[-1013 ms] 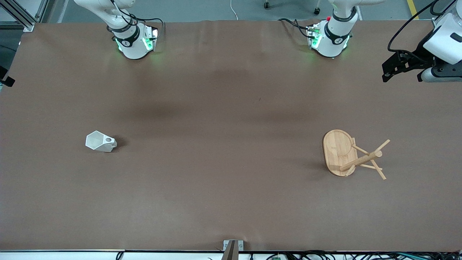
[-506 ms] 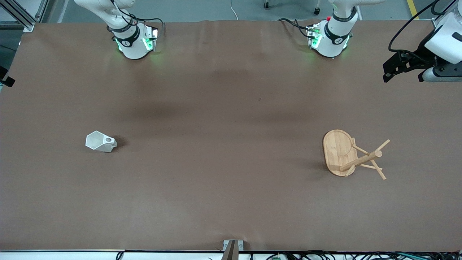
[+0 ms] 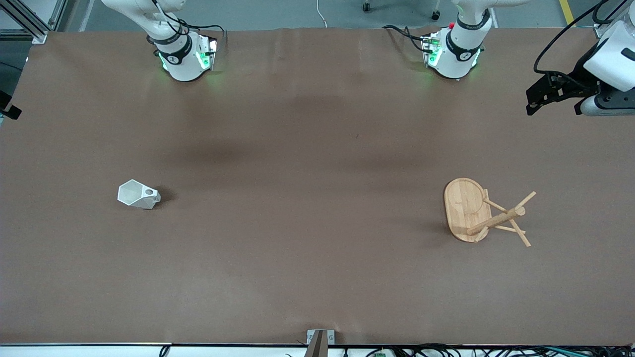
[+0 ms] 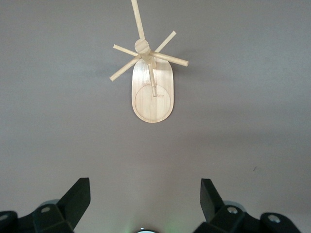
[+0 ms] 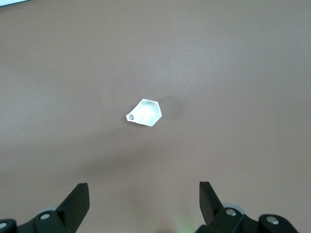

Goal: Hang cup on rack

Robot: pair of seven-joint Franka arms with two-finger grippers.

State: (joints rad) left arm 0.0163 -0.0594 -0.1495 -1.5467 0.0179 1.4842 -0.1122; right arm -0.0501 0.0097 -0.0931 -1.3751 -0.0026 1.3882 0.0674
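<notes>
- Table (image 3: 317, 277) carries both pieces, well apart; nothing is hung yet
- Rack (image 3: 466, 208) stands toward my left arm's end, pegs bare
- Cup (image 3: 138, 194) sits toward my right arm's end, untouched
- My left gripper (image 4: 145, 204) and right gripper (image 5: 144, 204) hover empty, jaws spread wide

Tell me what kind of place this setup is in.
Most likely a robotics lab or test cell, not a kitchen. Two robot arms are bolted along one edge of a table covered in plain brown sheet, cables trail off its edges, and the only things on it are a cup and a rack.
</notes>
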